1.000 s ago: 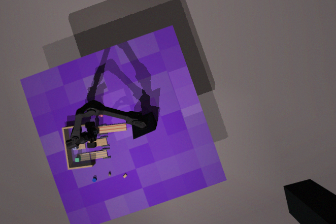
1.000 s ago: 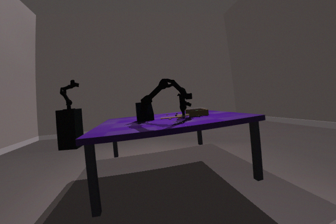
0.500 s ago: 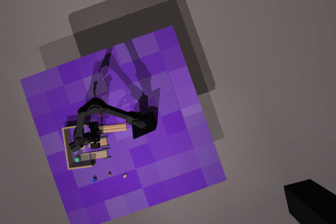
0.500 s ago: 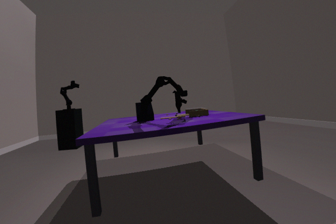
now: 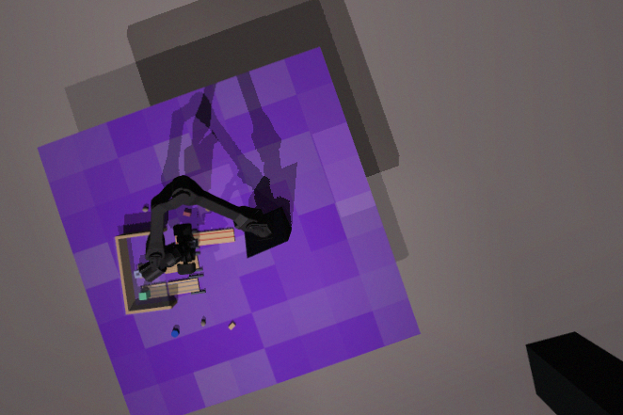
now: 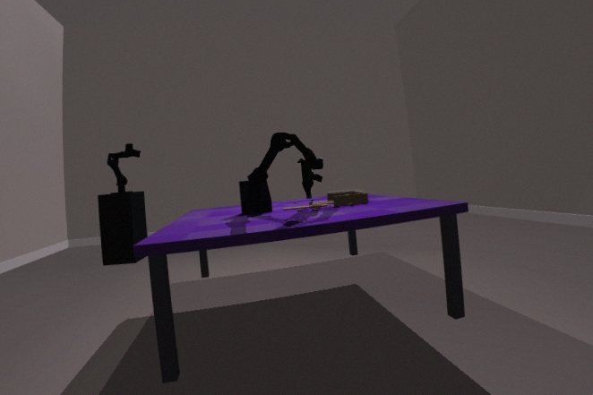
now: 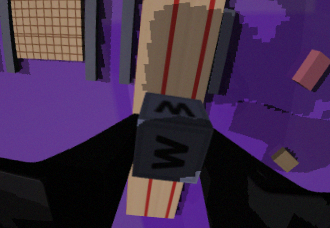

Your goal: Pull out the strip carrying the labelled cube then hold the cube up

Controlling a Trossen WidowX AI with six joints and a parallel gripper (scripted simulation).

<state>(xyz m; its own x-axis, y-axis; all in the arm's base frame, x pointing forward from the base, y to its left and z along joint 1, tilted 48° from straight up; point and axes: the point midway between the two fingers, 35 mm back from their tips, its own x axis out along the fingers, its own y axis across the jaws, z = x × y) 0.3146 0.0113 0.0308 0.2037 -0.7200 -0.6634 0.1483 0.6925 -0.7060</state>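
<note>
My gripper [image 7: 169, 126] [image 6: 309, 197] is shut on the dark grey cube [image 7: 171, 150], which shows a black W on its top and on one side. The cube is held above the strip with red lines [image 7: 172, 64] [image 5: 216, 236]. That strip lies flat between two grey rails and sticks out well past them, with its near end below the cube in the wrist view. The grid-patterned strip [image 7: 47, 14] lies to its left between its own rails. A third, line-patterned strip [image 5: 173, 286] lies at the low side in the top view. The arm hides the fingertips there.
A wooden-walled box [image 5: 122, 274] [image 6: 356, 201] stands at the strips' far ends, with a green cube [image 5: 142, 295] and a pale cube [image 5: 136, 274] inside its outline. A red block [image 7: 312, 70] [image 5: 186, 212], a tan block [image 7: 285, 159] and a blue piece [image 5: 175, 332] lie on the table.
</note>
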